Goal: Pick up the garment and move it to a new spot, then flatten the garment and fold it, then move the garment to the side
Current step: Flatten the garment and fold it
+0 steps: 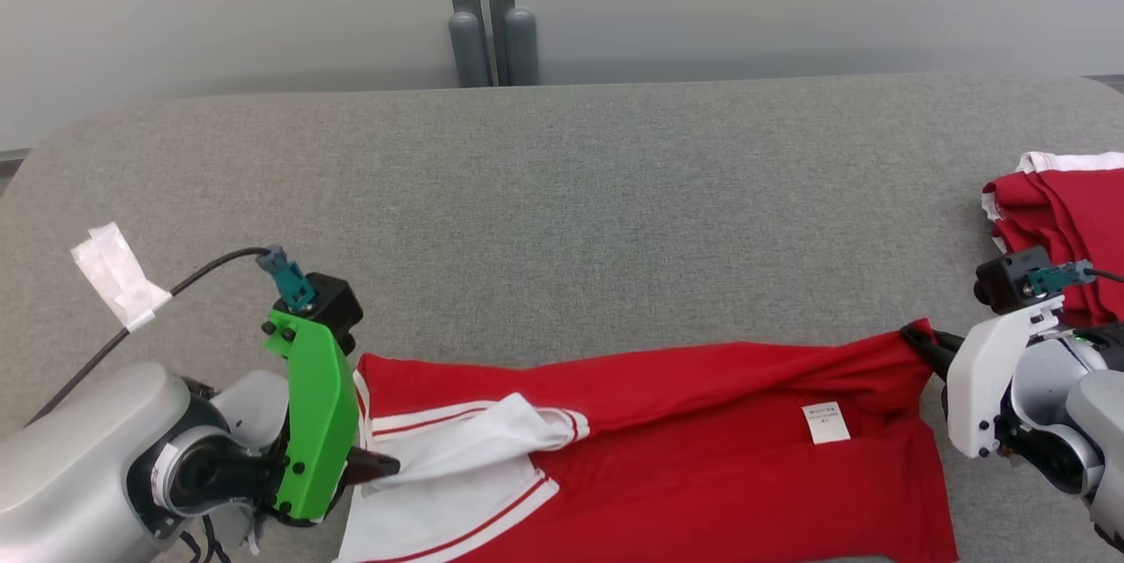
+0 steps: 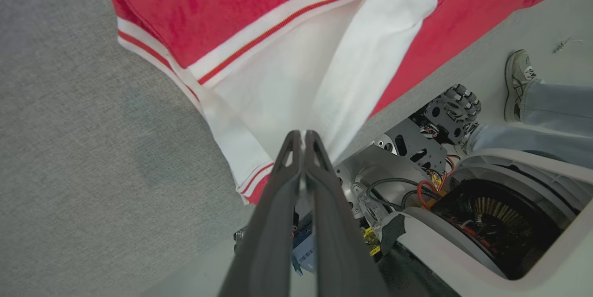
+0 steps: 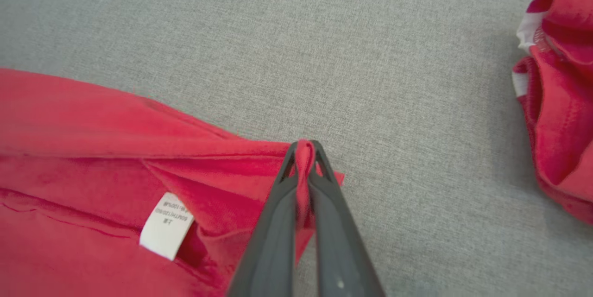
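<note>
The garment (image 1: pixel 685 458) lies stretched along the near edge of the table (image 1: pixel 562 194). The left gripper (image 2: pixel 303 138) has its 2 fingers pressed together on white fabric at the garment's left end, and the right gripper (image 3: pixel 305 148) pinches a red fold at its right end. A bunched red cloth (image 1: pixel 1067 220) lies at the table's right edge.

Right end effector (image 3: pixel 304 148) clamped on red garment (image 3: pixel 116 148) corner, grey surface (image 3: pixel 324 47) beneath.
</note>
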`<state>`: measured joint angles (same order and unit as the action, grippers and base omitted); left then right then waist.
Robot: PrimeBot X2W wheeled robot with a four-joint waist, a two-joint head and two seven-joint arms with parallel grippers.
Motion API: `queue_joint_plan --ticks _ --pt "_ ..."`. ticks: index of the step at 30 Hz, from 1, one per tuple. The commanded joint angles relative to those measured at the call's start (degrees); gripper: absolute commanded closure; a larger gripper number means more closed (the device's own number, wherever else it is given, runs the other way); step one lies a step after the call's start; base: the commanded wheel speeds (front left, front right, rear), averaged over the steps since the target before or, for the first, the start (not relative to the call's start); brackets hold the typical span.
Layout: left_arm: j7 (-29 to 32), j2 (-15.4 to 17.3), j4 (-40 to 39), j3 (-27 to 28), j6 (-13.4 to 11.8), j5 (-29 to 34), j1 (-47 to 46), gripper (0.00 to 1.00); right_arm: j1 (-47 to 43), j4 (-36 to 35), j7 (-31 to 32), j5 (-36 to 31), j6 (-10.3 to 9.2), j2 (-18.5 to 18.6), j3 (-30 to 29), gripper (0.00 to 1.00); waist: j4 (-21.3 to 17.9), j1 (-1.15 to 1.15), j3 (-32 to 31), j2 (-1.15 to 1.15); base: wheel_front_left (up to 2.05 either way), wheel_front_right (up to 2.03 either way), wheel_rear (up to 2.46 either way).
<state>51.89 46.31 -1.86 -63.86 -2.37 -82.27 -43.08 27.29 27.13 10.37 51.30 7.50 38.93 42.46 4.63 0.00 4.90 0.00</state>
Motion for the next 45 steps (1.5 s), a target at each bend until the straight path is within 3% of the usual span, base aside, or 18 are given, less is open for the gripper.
queue_joint_plan --ticks 1,14,16,17,18,19,20,28,33,39,42,45 --pt "0.49 0.68 -0.42 -0.27 -0.24 -0.6 1.08 1.0 0.51 -0.76 0.53 0.7 -0.01 0.85 0.84 1.0 -0.07 0.0 -0.2 0.0 0.0 0.0 0.0" --pt "2.16 0.47 0.08 -2.46 -0.86 -1.22 3.89 1.0 1.9 -1.68 5.35 4.22 -0.01 3.87 7.61 1.0 -0.31 0.0 -0.37 0.0 0.0 0.0 0.0" --pt "1.81 0.11 0.92 -2.69 -0.56 -1.0 4.21 1.0 1.77 -1.57 5.97 4.97 -0.01 3.81 8.33 0.87 -0.4 0.0 -0.48 0.0 0.0 0.0 0.0" --pt "1.68 -0.05 1.29 -2.82 -0.41 -0.87 4.4 1.0 1.76 -1.56 6.25 5.29 -0.01 3.82 8.58 0.7 -0.45 0.0 -0.53 0.0 0.0 0.0 0.0" --pt "1.2 -0.39 1.75 -2.84 -0.19 -0.62 4.59 0.87 1.8 -1.57 6.68 5.62 -0.01 3.86 8.95 0.49 -0.54 0.0 -0.57 0.0 0.0 0.0 0.0" --pt "0.87 -0.68 2.14 -2.88 -0.08 -0.49 4.78 0.54 1.8 -1.62 6.99 5.91 -0.01 3.87 9.31 0.28 -0.61 0.0 -0.65 0.0 0.0 0.0 0.0" --pt "0.75 -0.96 2.72 -3.21 0.15 -0.55 5.13 0.0 1.86 -1.72 7.22 6.24 -0.01 3.95 9.65 0.0 -0.71 0.0 -0.76 0.0 0.0 0.0 0.0" --pt "-0.32 -1.92 5.31 -3.59 1.52 0.35 5.5 0.0 1.27 -4.85 7.42 10.6 -0.01 4.19 10.76 0.0 -1.11 0.0 -1.76 0.0 0.0 0.0 0.0" --pt "-4.26 -1.72 5.31 -2.24 2.85 3.09 4.08 0.0 1.05 -10.01 4.34 14.06 -0.01 5.95 9.57 0.0 -1.01 0.0 -3.07 0.0 0.0 0.0 0.0" --pt "-19.08 -1.41 5.09 2.65 2.98 9.12 4.19 0.0 0.48 -14.36 -7.86 13.77 0.0 7.44 4.02 0.0 -1.02 0.0 -4.89 0.0 0.0 0.0 0.0" --pt "-28.4 -1.4 5.12 5.54 1.35 12.01 5.83 0.0 -1.2 -14.42 -15.12 12.33 -0.01 6.82 0.32 0.0 -0.98 0.0 -5.37 0.0 0.0 0.0 0.0" --pt "-38.59 -1.21 4.85 8.21 -1.93 16.25 7.6 0.0 -3.6 -13.32 -21.84 9.69 0.0 5.59 -4.16 0.0 -0.8 0.0 -5.88 0.0 0.0 0.0 0.0"
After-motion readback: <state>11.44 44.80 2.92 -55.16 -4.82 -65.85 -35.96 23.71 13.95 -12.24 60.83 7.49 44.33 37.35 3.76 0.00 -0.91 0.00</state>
